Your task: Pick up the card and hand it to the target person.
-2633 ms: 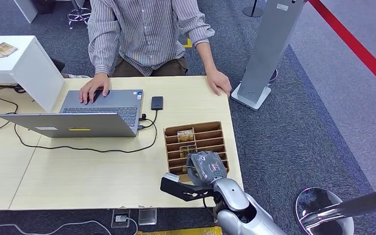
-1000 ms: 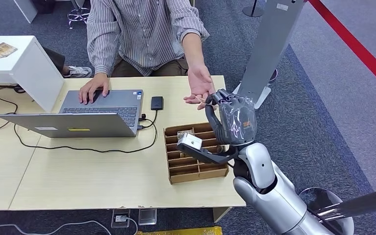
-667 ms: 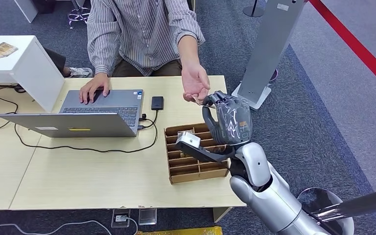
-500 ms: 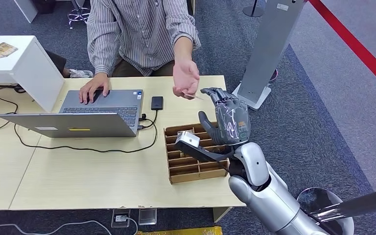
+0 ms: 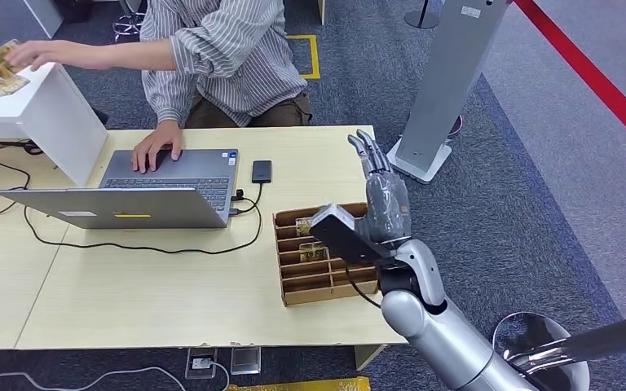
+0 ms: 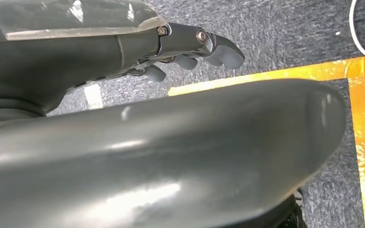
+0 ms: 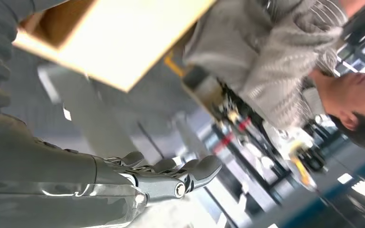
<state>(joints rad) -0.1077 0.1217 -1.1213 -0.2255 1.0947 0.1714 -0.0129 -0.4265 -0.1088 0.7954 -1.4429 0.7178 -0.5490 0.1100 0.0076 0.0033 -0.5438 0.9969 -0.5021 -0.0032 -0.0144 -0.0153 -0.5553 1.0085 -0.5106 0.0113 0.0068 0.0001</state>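
While your right hand (image 5: 383,204) stands raised beside the table (image 5: 171,301) with its fingers (image 5: 367,155) straight, spread and holding nothing, the card (image 5: 0,57) is well apart from them. You can see it pinched in the person's hand (image 5: 24,55) over the white stand (image 5: 24,106). Your left hand's (image 6: 171,47) fingers are open and hold nothing.

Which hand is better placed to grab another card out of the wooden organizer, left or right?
Right. The right hand hovers open just beyond the organizer; the left hand hangs low toward the floor.
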